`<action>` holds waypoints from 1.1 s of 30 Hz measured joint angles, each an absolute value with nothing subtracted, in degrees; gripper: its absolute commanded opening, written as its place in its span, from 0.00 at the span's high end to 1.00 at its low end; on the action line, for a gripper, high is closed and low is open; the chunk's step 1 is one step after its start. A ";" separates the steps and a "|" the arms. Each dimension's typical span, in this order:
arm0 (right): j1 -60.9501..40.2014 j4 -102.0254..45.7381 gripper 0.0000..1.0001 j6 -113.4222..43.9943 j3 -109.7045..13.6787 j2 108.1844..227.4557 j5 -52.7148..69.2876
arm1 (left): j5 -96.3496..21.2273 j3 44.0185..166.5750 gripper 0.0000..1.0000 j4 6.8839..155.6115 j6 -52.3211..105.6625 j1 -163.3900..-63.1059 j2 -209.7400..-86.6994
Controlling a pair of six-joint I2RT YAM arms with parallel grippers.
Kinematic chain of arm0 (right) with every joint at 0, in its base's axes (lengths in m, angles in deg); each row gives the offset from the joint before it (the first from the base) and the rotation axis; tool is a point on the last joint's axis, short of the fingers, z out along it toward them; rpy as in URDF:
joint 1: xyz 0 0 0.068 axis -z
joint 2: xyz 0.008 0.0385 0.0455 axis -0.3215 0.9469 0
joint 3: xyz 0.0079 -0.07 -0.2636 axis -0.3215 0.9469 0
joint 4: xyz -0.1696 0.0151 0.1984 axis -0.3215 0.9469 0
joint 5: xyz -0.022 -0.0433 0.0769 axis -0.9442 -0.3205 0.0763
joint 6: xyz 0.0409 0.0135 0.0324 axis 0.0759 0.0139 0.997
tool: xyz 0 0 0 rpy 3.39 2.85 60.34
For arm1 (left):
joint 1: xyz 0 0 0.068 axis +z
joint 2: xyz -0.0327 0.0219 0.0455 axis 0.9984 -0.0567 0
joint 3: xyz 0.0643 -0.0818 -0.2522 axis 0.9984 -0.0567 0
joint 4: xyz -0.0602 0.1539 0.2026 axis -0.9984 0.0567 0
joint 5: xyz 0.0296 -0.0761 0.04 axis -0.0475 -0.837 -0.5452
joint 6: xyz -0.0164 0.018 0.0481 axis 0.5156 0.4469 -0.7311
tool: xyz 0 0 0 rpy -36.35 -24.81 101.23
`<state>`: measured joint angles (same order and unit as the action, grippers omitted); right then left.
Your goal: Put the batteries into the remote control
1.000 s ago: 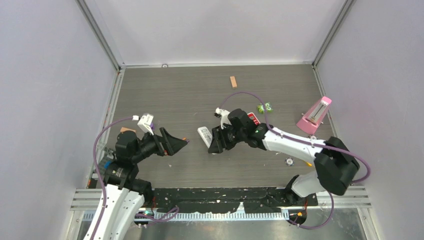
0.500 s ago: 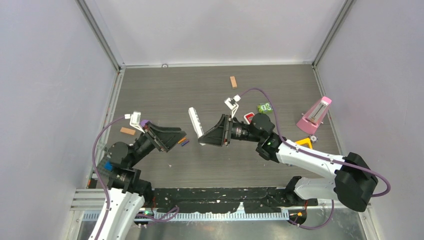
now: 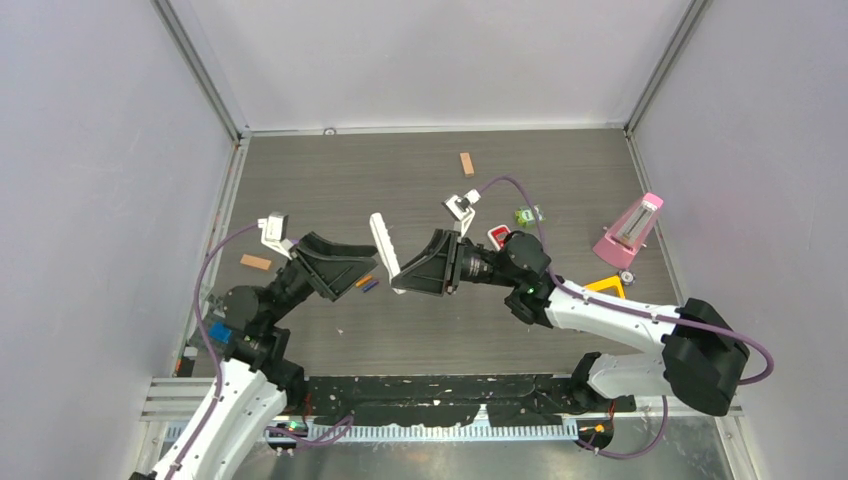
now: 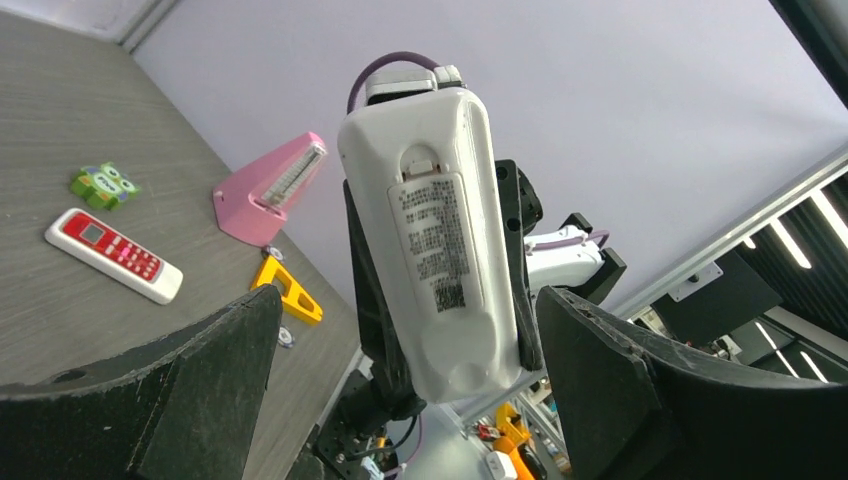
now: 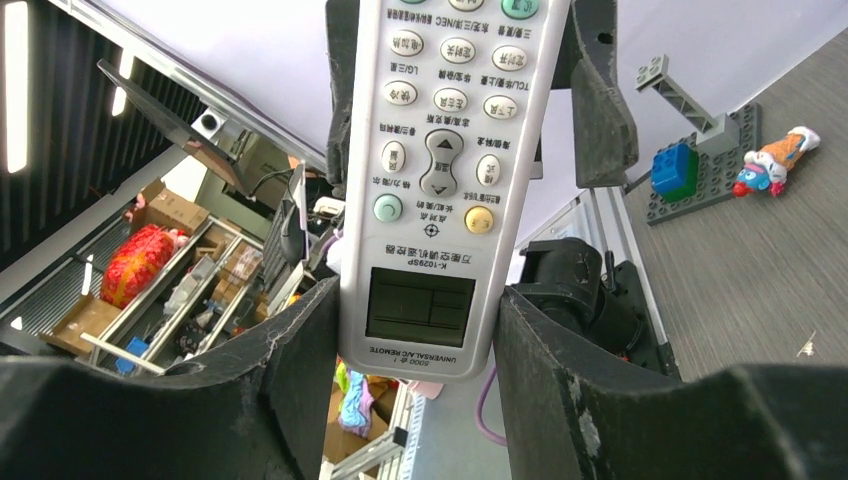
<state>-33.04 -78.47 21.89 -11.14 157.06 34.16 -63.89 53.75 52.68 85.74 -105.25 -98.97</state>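
My right gripper is shut on the long white remote control and holds it tilted up above the table. Its button face and small display fill the right wrist view, between my fingers. My left gripper is open and empty, just left of the remote. The remote's plain labelled back shows in the left wrist view between the wide-apart jaws. The orange battery and the dark blue-purple battery lie on the table under the left gripper's tip.
A red-faced remote, a green toy, a pink metronome and a yellow piece lie at the right. A tan wooden block is at the back, another at the left.
My right gripper has lifted the remote off the table and swung it up and left. My left gripper has risen and reached right to face the remote's back.
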 measured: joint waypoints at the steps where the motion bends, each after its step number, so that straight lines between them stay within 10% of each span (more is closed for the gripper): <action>1: -33.30 -78.89 0.73 22.04 -11.14 157.61 34.16 | -63.76 53.75 0.01 52.09 85.81 -105.95 -99.84; 7: -34.06 -79.28 0.73 22.04 -11.14 160.12 34.18 | -62.97 53.77 0.01 49.37 86.36 -108.27 -104.12; 16: -34.37 -76.40 0.74 19.90 -11.01 160.52 32.87 | -62.58 54.45 0.48 47.65 84.67 -113.21 -110.64; 21: -34.31 -74.32 0.72 16.86 -11.08 160.52 32.74 | -63.30 55.15 0.93 47.43 83.91 -114.21 -112.34; 28: -34.22 -73.03 0.27 15.18 -11.03 160.47 32.96 | -65.40 56.74 1.00 51.01 78.44 -114.41 -112.28; 33: -34.31 -65.12 0.13 11.70 -10.95 157.35 30.51 | -64.61 59.85 1.00 61.96 65.22 -114.50 -110.92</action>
<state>-34.31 -65.12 11.70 -10.95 157.35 30.51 -64.61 59.85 61.96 65.22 -114.50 -110.92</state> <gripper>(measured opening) 0.818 0.513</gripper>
